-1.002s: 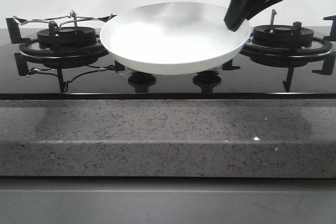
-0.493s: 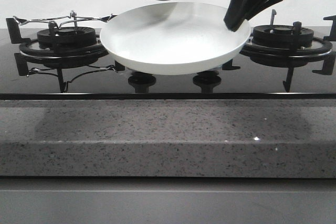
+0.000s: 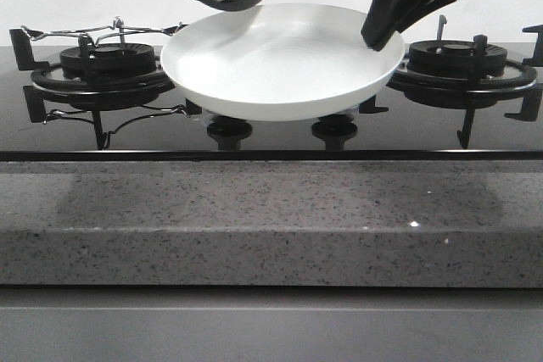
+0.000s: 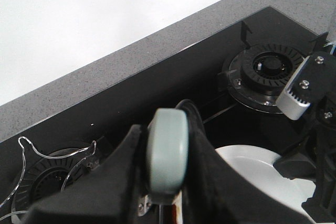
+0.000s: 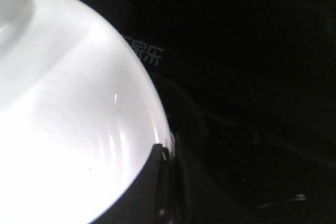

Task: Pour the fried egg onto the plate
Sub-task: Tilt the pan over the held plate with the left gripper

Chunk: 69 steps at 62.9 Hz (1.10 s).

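You have one marking to note: in the right wrist view, pale printed characters stand on the black glass cooktop, just beside the rim of the plate. They look like Chinese script, the last character possibly 乐, but the print is dim and slanted, so you cannot confirm the reading. You find no legible text, number, brand or sign in the front view or the left wrist view.
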Each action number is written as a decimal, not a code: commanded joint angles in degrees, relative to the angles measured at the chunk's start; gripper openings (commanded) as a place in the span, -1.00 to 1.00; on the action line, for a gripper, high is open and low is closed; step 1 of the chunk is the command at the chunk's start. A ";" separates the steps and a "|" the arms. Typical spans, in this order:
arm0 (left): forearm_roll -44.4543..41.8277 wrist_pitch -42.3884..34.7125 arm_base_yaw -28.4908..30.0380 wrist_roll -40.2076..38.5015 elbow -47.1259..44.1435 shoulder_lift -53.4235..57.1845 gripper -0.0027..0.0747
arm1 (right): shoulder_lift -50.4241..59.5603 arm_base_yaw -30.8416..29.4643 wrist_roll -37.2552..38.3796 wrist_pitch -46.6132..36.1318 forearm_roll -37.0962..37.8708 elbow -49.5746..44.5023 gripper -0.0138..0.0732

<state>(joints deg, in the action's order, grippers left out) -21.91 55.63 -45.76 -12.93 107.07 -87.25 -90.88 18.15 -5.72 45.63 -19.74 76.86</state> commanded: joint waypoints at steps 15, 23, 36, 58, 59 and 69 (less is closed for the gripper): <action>-13.74 -1.02 -6.38 -3.72 2.22 2.31 -0.98 | 2.85 0.00 -0.55 -2.32 -1.40 1.47 -0.93; -18.35 1.43 -10.40 -4.33 2.48 1.89 -0.98 | 2.85 0.00 -0.55 -2.32 -1.40 1.47 -0.93; -22.31 4.45 -15.01 -4.47 4.64 -0.82 -0.98 | 2.85 0.00 -0.55 -2.32 -1.40 1.47 -0.93; -26.97 7.64 -16.17 -6.82 11.49 -3.74 -0.98 | 2.85 0.00 -0.55 -2.32 -1.40 1.47 -0.93; -26.97 7.64 -15.94 -7.08 11.82 -3.61 -0.98 | 2.85 0.00 -0.55 -2.32 -1.40 1.47 -0.93; -21.81 5.13 -11.46 -9.74 13.15 -1.01 -0.98 | 2.85 0.00 -0.55 -2.32 -1.40 1.47 -0.93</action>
<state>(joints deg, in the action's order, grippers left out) -43.85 65.75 -59.83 -20.81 117.81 -92.68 -90.88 18.15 -6.07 45.94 -19.42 76.64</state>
